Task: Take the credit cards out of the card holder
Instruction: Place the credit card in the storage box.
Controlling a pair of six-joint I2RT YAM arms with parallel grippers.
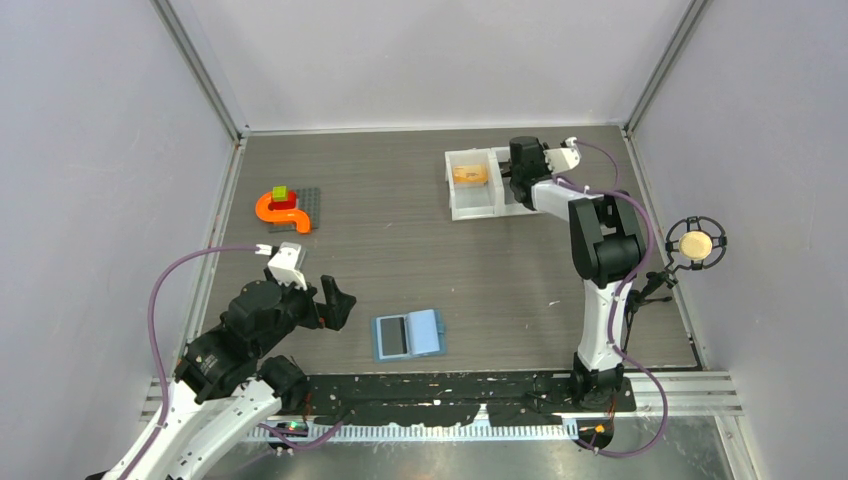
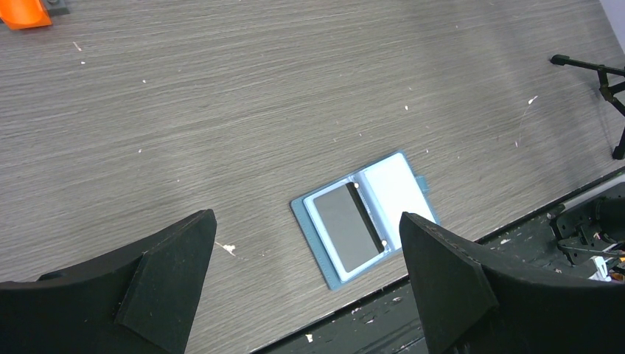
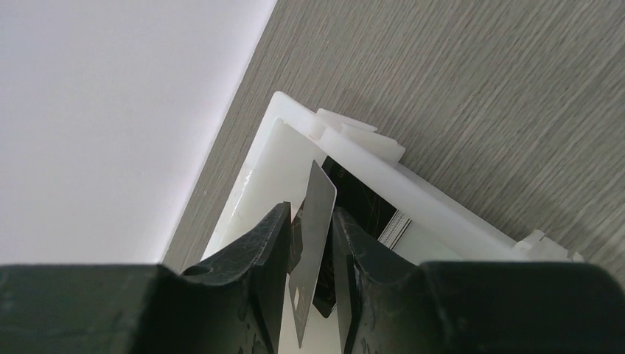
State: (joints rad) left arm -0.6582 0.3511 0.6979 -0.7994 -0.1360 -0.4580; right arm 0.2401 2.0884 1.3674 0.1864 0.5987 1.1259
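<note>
right wrist: jaws parted round card (image 3: 315,215) over tray (image 3: 442,212), print illegible; left gripper (image 2: 306,221) gaping

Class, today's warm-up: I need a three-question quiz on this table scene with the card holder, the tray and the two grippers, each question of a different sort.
1. True or false: the card holder lies open on the table.
2. Where is the orange-yellow card? A) in the white tray; B) in the card holder; C) on the bare table.
3. Short answer: which gripper has the dark card between its jaws?

Key: 1 true. 2 A. 3 the right gripper, over the tray.
</note>
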